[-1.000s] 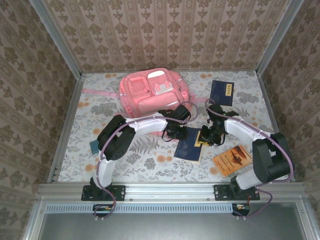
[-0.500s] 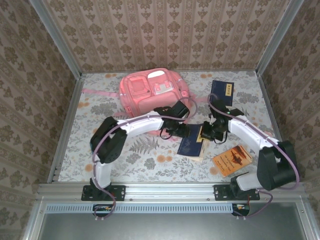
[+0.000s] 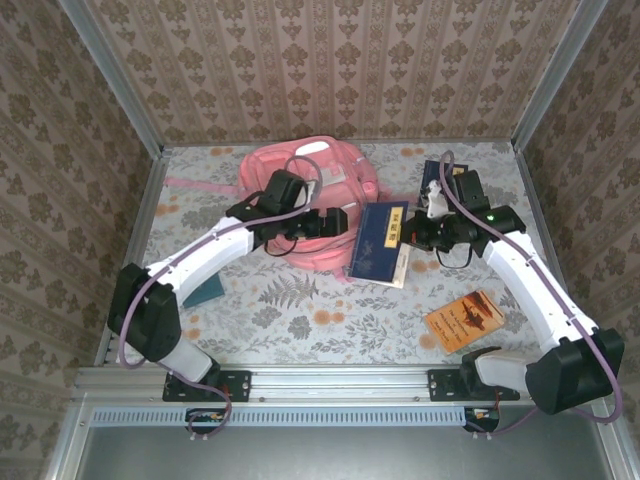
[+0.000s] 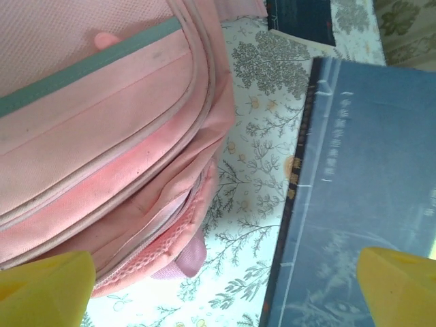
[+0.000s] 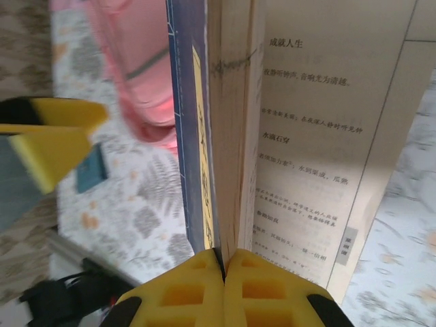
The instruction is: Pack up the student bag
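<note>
The student bag (image 3: 300, 175) is a pink backpack lying flat at the back of the table, also seen as pink fabric with a zip (image 4: 102, 136) and as a pink blur (image 5: 139, 88). A blue book (image 3: 380, 243) hangs lifted just right of the bag, its cover (image 5: 185, 136) and pale pages edge-on. My right gripper (image 3: 413, 236) (image 5: 225, 262) is shut on that book's near edge. My left gripper (image 3: 338, 222) (image 4: 225, 286) is open at the bag's lower right corner, with nothing between its yellow fingertips (image 4: 44, 286). The blue book (image 4: 368, 204) hangs close to its right.
A second dark blue book (image 3: 447, 180) lies at the back right, partly behind the right arm. An orange book (image 3: 463, 320) lies front right. A small teal item (image 3: 205, 292) sits near the left arm. Metal rails edge the table's sides.
My right gripper has lifted the blue book off the table and carried it back toward the bag. My left gripper let go, opened wide and moved back-left to the bag's corner.
</note>
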